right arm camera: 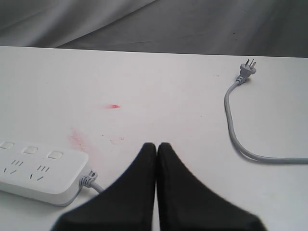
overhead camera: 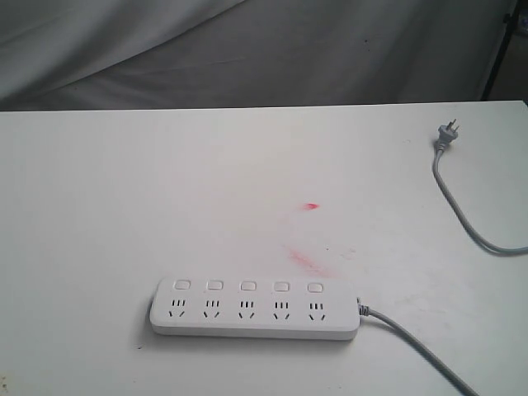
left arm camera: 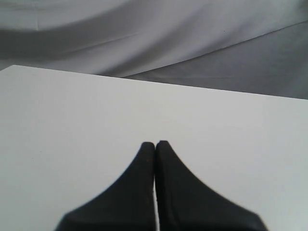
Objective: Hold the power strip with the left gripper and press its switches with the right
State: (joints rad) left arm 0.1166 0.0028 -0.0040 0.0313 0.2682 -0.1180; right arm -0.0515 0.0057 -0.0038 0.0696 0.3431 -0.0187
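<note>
The white power strip (overhead camera: 254,309) lies flat near the front of the white table, its row of square switches (overhead camera: 247,285) along its far side above the sockets. Its grey cable (overhead camera: 412,342) leaves the right end. In the right wrist view the strip's cable end (right arm camera: 38,175) with three switches (right arm camera: 30,149) shows beside my right gripper (right arm camera: 156,145), which is shut, holds nothing and sits apart from the strip. My left gripper (left arm camera: 155,143) is shut over bare table with nothing in it. Neither gripper shows in the exterior view.
The grey cable loops to a plug (overhead camera: 447,135) at the table's far right, also visible as the plug (right arm camera: 246,70) in the right wrist view. Red smudges (overhead camera: 309,206) mark the table's middle. Grey cloth (overhead camera: 247,49) hangs behind the table's far edge.
</note>
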